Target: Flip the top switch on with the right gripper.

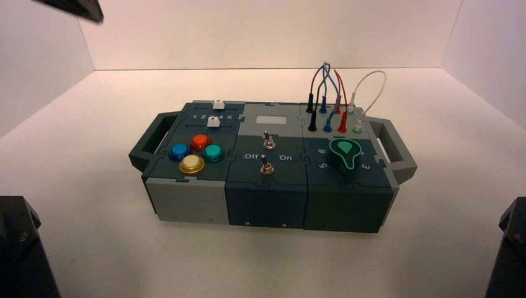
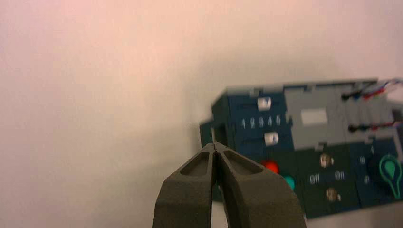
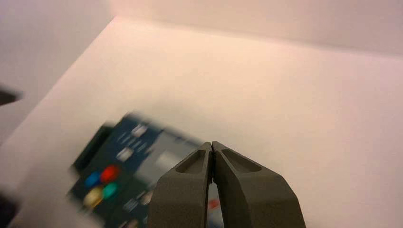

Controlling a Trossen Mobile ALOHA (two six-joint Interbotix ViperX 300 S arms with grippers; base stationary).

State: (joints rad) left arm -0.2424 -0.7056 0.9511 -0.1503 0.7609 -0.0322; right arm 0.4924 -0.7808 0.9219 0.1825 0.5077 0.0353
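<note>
The top switch (image 1: 268,140) is a tiny silver toggle on the dark middle panel of the box (image 1: 186,198), just behind its twin (image 1: 266,165), which stands between "Off" and "On". The left wrist view also takes in the top switch (image 2: 325,160), blurred. My right gripper (image 3: 211,143) is shut on nothing and hangs well away from the box, which lies blurred beyond its fingers. My left gripper (image 2: 215,145) is shut and empty too, held off the box's left end. One gripper's tip appears in the top-left corner of the high view.
Blue, red, teal and yellow buttons (image 1: 197,153) sit on the box's left part, with two white sliders (image 1: 216,113) behind them. A green-marked knob (image 1: 345,154) and plugged wires (image 1: 335,99) occupy the right part. Dark arm parts (image 1: 18,248) stand at the front corners.
</note>
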